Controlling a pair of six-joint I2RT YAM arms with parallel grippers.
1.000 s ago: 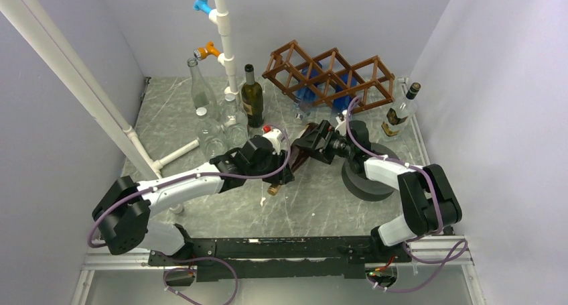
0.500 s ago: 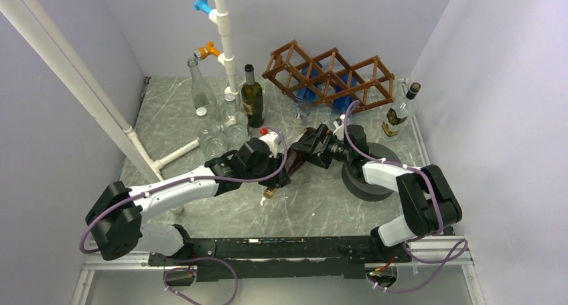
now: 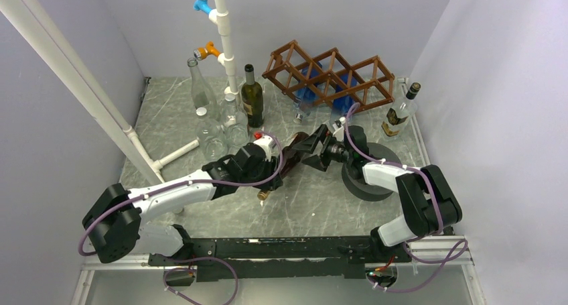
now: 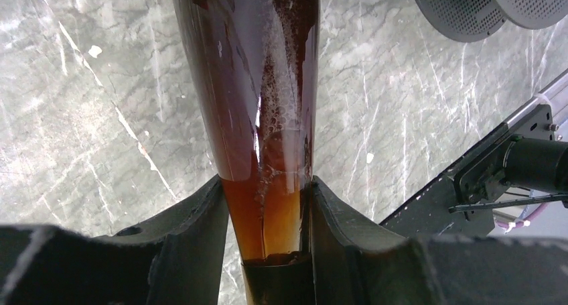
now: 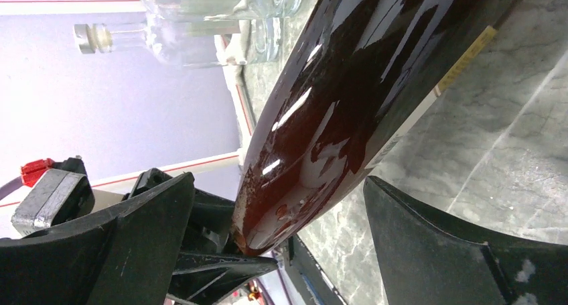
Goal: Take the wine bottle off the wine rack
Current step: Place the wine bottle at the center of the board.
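- Left wrist view: we see our left gripper (image 4: 266, 208) clamped on the neck of the wine bottle (image 4: 258, 84).
- Our right gripper (image 5: 278, 181) gapes around its body, in front of the wine rack (image 3: 329, 75).

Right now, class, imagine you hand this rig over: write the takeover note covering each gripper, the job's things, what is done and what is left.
The left gripper is shut on the neck of the brown wine bottle.
The right gripper is open, jaws either side of the bottle's body, not clamping.
The wine rack stands at the back of the marble table; the bottle is held tilted in front of it.
Done: bottle off the rack.
Left: probably set it down and release.
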